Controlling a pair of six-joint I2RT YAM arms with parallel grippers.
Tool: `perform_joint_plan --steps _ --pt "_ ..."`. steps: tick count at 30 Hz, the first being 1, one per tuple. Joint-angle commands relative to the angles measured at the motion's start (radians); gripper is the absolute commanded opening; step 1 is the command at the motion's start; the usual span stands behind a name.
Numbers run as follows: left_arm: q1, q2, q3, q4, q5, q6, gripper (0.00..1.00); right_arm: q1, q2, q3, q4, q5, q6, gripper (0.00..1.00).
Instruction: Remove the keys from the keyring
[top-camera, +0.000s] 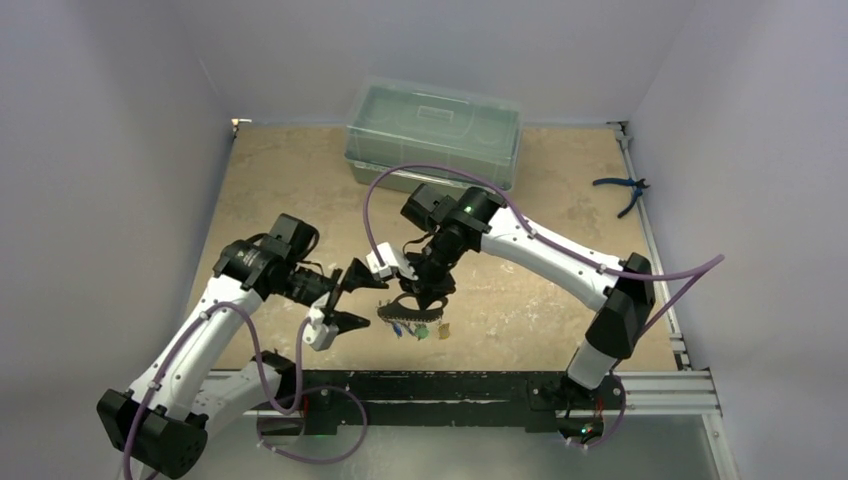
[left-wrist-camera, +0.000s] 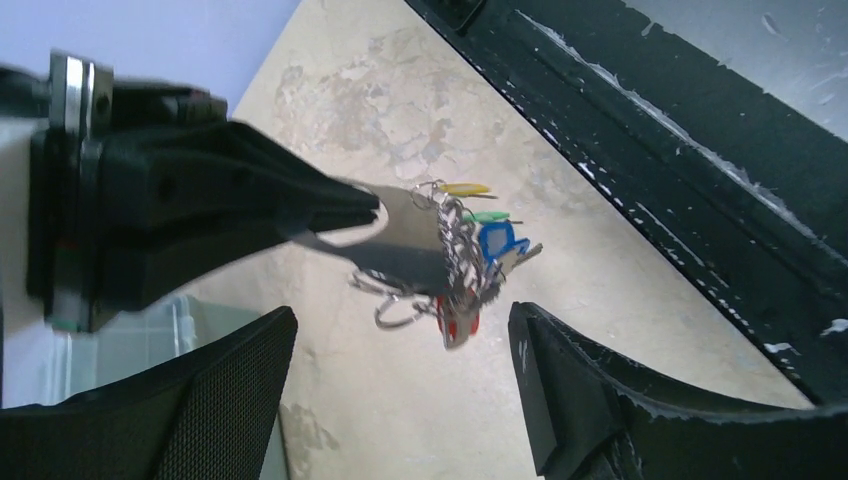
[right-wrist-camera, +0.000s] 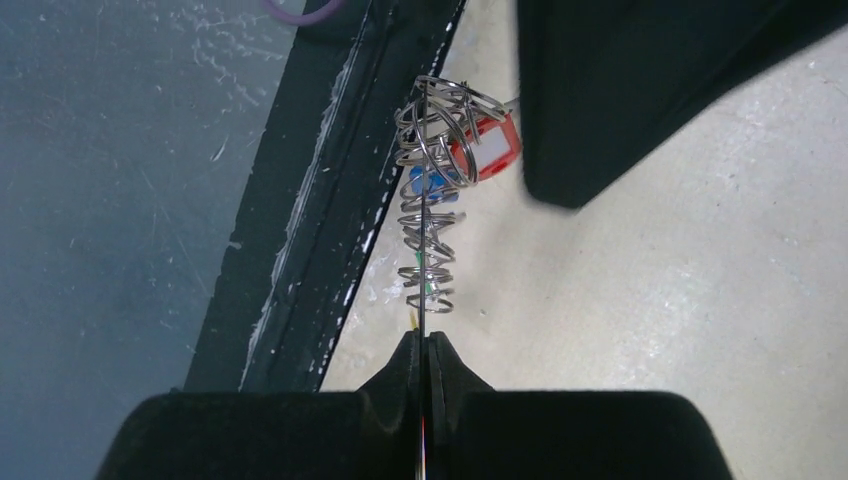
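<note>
The right gripper (top-camera: 425, 298) is clenched on the dark flat strap of the keyring (left-wrist-camera: 410, 235). It holds the keyring well above the tan table (top-camera: 300, 180) near its 6 o'clock edge, probably so the small blue-, red-, green- and yellow-headed keys (left-wrist-camera: 495, 242) dangle free on their thin wire rings. The left gripper (top-camera: 368, 298) sits at their 9 o'clock, released and wide, grasping nothing, apparently lined up to take one key. At 12 o'clock stands a clear lidded plastic box (top-camera: 432, 130); its contents cannot be made out.
</note>
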Motion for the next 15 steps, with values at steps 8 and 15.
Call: perform_joint_plan --steps 8,15 --pt "-0.178 0.012 -0.018 0.123 -0.139 -0.120 0.60 0.018 0.046 0.123 -0.051 -0.025 -0.023 0.00" --pt "-0.177 -0.027 -0.035 0.167 -0.209 -0.267 0.36 0.015 -0.048 0.014 0.000 0.018 0.003 0.00"
